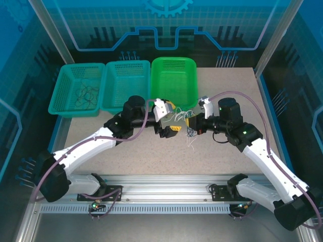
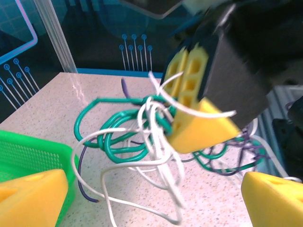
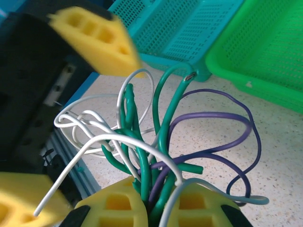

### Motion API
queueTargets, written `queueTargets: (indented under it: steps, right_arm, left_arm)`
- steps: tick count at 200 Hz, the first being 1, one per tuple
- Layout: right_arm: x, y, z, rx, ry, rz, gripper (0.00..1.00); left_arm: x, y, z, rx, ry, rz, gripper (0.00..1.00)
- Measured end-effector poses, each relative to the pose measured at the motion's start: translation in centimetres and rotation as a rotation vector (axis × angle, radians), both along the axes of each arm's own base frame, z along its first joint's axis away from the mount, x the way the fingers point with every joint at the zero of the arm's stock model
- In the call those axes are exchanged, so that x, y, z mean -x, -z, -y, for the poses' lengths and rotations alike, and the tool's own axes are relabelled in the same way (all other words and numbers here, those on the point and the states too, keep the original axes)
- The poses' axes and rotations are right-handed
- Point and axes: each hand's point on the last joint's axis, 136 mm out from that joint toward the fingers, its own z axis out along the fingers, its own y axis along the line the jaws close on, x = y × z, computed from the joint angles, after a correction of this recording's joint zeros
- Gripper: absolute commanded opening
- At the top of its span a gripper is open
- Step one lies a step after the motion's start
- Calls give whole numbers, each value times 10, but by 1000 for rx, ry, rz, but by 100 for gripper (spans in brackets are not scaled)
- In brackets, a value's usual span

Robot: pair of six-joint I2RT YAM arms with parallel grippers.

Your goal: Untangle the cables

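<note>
Over the speckled bench (image 1: 151, 151), our right jaws pinch the cables (image 3: 162, 132), likely anchoring the tangle while our left jaws stand wide open.

The tabletop (image 1: 151, 151) is a beige, speckled, flat slab. A bright green basket (image 1: 171, 60) stands on it at the far edge. A teal basket (image 1: 128, 63) stands just beside the green basket's left side. A second teal basket (image 1: 81, 66) stands further left of the green basket, in the same row. On the near side of the green basket, loose ends of the cables (image 1: 190, 136) hang above the surface.
</note>
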Motion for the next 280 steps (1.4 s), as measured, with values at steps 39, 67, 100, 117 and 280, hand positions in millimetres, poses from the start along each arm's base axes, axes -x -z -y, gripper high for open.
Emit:
queueTargets:
  steps: [39, 67, 100, 117, 280]
  right_arm:
    - [3, -5, -4, -6, -14, 13, 4]
    - [3, -6, -8, -1, -25, 35, 17]
    - [-13, 26, 10, 95, 105, 23, 13]
    - [-17, 64, 27, 172, 205, -43, 6]
    - [-7, 75, 46, 86, 275, -122, 43]
  left_arm:
    - [-4, -7, 6, 47, 5, 14, 60]
    - [-14, -10, 10, 102, -35, -19, 0]
    - [-38, 4, 3, 104, -202, -105, 0]
    - [-48, 17, -7, 99, -282, -161, 0]
    - [-45, 44, -11, 151, -348, -333, 0]
